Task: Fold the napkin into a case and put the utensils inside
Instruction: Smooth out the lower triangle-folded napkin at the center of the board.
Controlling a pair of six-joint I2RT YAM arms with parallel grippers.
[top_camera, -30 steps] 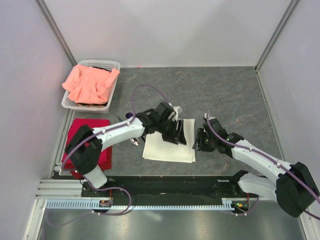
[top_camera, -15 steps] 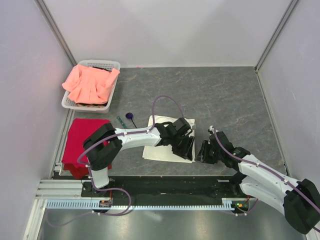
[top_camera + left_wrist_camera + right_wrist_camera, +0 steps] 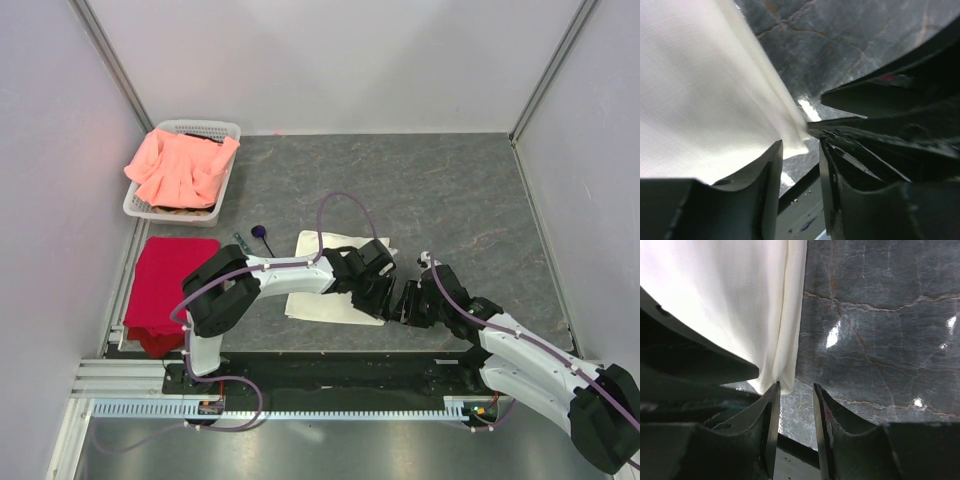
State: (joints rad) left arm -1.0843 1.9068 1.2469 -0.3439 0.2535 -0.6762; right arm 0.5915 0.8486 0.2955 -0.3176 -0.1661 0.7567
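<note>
Well, pink cloth in basket

— How is the overhead view lit?
— Soft, even light is cast from above; shadows are kept faint.
— And the wrist views?
— Glare is thrown on the desk; the napkin is overexposed, and the dark foreground is blurred.

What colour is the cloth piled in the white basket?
Salmon pink. The cloth in the basket shows only in the top external view.

Laboratory test cell. White panel walls on metal posts enclose a grey table. Black mounting plate at 6 o'clock.
</note>
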